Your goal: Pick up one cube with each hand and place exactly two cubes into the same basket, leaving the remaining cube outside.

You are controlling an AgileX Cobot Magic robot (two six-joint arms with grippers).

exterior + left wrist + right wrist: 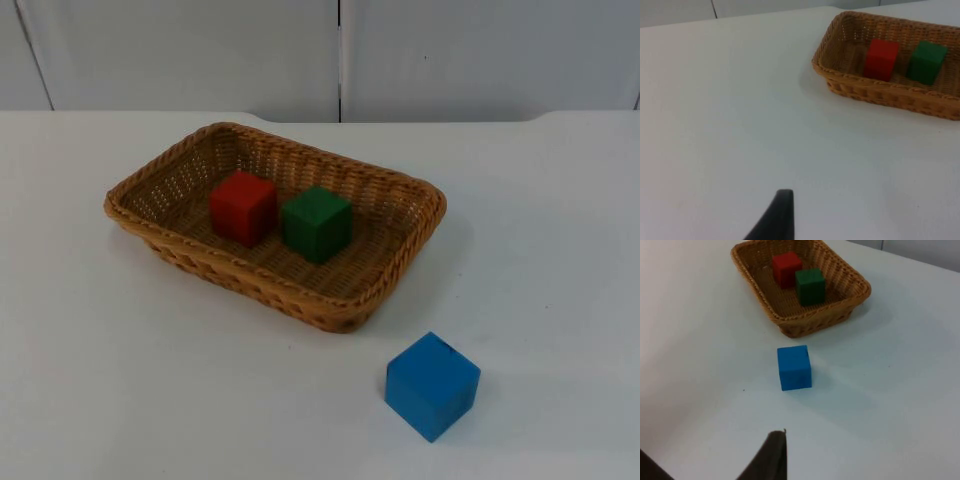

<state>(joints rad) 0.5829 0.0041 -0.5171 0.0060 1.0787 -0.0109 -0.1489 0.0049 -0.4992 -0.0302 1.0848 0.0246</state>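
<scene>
A: Top view?
B: Wicker basket (400, 262), upper centre, holds red cube (243, 207) beside green cube (316, 223); blue cube (432, 385) on tabletop (120, 390), lower right.
A: Wrist views?
B: Left gripper (775, 217): finger state cannot be told. Right gripper (771, 456): fingers open.

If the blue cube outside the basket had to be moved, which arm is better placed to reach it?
Right, probably. The blue cube lies on the table's right side, in front of the basket's right end, and the right gripper's fingertip points toward it. The left wrist view faces the red cube and green cube instead.
</scene>
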